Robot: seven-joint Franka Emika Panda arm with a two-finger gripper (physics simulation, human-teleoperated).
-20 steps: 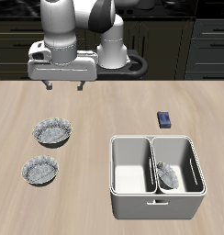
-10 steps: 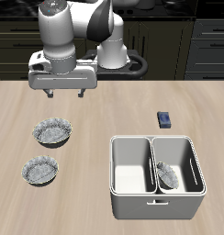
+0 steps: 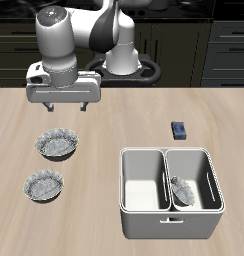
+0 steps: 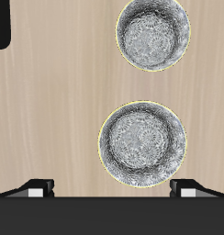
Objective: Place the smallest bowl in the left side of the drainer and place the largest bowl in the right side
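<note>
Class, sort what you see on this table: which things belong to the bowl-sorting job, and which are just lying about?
Belong to the job:
- smallest bowl, already in the drainer
- largest bowl, on the table
- drainer
- claw, open above the table

Just lying about:
- mid-sized bowl
- dark blue block

Your gripper (image 3: 62, 106) hangs open above the table (image 3: 114, 120), nothing between its fingers, and open air separates it from the largest bowl (image 3: 57, 145) directly beneath. A narrow strip of bare wood divides that bowl from the mid-sized bowl (image 3: 44, 186) nearer the front edge. Mid-table is unobstructed wood from the bowls across to the drainer (image 3: 171, 229). The drainer's walls rise above the tabletop and you must clear them. One compartment is vacant; the smallest bowl (image 3: 181, 189) occupies the other. A small dark blue block (image 3: 179, 129) lies behind the drainer, apart from it.
</note>
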